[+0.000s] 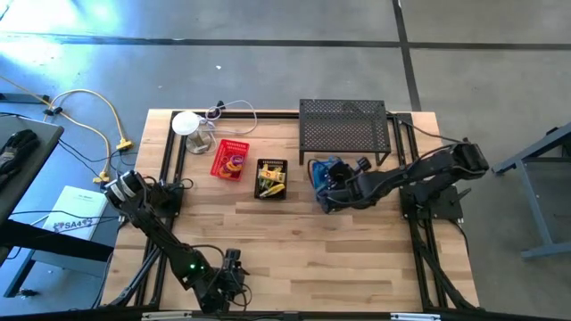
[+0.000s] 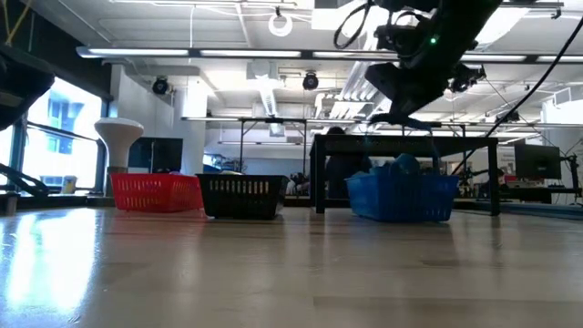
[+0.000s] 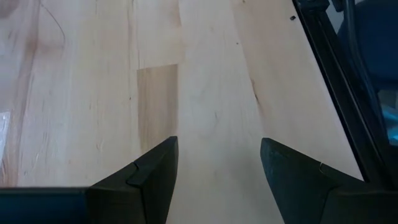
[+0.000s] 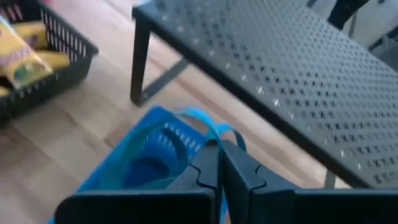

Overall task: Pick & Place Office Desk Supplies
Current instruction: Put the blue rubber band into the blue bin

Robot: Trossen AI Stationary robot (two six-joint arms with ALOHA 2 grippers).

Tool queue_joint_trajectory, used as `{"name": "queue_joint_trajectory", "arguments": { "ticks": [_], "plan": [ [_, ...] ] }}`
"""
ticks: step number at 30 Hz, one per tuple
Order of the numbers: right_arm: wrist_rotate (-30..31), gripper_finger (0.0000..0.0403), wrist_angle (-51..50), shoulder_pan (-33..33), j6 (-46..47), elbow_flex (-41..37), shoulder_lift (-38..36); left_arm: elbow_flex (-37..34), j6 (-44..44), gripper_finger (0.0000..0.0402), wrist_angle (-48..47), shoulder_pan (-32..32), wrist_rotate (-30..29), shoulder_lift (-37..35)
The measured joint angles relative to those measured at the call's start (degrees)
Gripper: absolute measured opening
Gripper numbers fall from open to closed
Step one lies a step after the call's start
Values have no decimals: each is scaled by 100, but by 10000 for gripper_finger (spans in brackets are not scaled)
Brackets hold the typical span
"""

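Note:
Three small baskets stand in a row on the wooden table: a red one [image 1: 230, 160] with coloured rings, a black one [image 1: 271, 178] with yellow pieces [image 4: 22, 56], and a blue one [image 1: 323, 171] [image 4: 134, 165]. My right gripper [image 4: 219, 152] hangs over the blue basket [image 2: 401, 196], shut on a thin light-blue band [image 4: 205, 118]. My left gripper [image 3: 217, 162] waits open over bare wood near the table's near edge [image 1: 234, 266], with nothing between its fingers. My right gripper pinches the light-blue band between its two shut fingers; a blue line [image 4: 221, 180] shows in the seam between them. The fingers slant down from the table's right side. The band's loop [image 4: 231, 134] arches out past the fingertips above the blue basket; its lower end is hidden.
A black perforated metal shelf [image 1: 345, 129] [image 4: 292, 74] stands just behind the blue basket, close to my right gripper. A white round object [image 1: 186, 123] with a cable sits at the far left. Bare wood lies across the near half of the table [image 1: 321, 259].

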Motion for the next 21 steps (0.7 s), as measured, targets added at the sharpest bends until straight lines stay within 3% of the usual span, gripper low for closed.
{"name": "queue_joint_trajectory", "arguments": {
  "ticks": [10,21],
  "plan": [
    [-583,2,272,-430,-108,4,725,0,-221,220,84,2,-7,0],
    [-2046,2,649,-1007,-18,3,951,4,-173,220,167,42,-24,0]
  ]
}}
